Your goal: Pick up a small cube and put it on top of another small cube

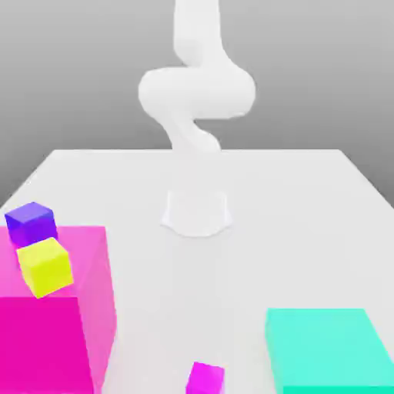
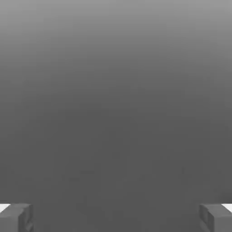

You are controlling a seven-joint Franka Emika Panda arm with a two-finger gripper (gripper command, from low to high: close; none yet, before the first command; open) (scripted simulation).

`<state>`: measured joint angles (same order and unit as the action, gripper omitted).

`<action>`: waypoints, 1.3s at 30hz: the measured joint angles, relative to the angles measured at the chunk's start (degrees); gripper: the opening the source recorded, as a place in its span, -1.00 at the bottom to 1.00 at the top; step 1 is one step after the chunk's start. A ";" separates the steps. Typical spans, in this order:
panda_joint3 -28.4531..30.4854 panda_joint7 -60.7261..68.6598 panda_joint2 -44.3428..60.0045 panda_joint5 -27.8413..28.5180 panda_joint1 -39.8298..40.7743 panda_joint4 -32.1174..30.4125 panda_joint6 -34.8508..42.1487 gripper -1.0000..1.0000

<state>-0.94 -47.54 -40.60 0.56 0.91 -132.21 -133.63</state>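
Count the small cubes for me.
3. The purple cube and yellow cube sit on the big pink block; the magenta cube is on the table. Others may be hidden.

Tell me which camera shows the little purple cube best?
The exterior view does: the purple cube sits there on the big magenta block, behind the yellow cube. The hand view shows none of it.

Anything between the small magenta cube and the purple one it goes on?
Yes: the huge magenta block rises between them, and on top the yellow cube stands just in front of the purple cube in the exterior view.
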 joint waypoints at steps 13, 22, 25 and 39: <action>-3.67 -9.39 27.38 3.65 3.39 -2.23 -9.63 0.00; -4.09 -14.83 46.00 4.79 3.64 -3.77 -16.27 0.00; -4.12 -15.95 52.14 4.19 3.46 -4.30 -18.53 0.00; -2.67 -18.13 68.33 5.03 2.08 -2.63 -28.89 -1.00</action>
<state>-3.61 -65.66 27.73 5.59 2.99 -134.84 -162.52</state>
